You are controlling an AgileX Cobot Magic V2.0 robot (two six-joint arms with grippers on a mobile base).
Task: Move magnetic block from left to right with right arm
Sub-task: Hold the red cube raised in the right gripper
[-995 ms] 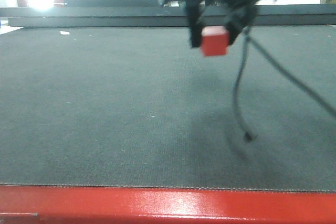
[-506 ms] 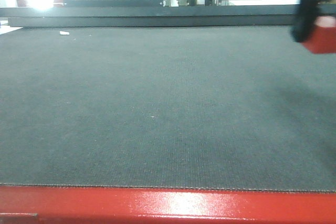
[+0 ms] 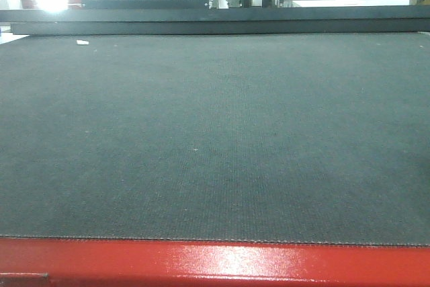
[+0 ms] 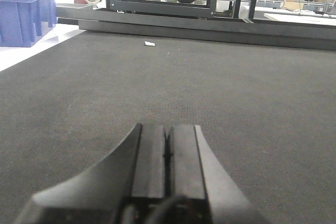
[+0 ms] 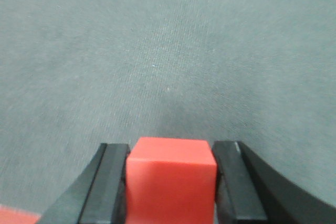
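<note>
The magnetic block, a plain red cube, is clamped between the two black fingers of my right gripper in the right wrist view, above the dark grey mat. Neither the block nor the right arm shows in the front view, where only the mat appears. My left gripper is shut with nothing between its fingers, well above the mat in the left wrist view.
A red table edge runs along the front. A dark raised bar bounds the far side. A blue crate stands off the mat at the far left. A small white scrap lies near the far edge.
The right gripper, holding the red block, has travelled right across the front view and passed out of its right edge. The mat now shows bare there.
</note>
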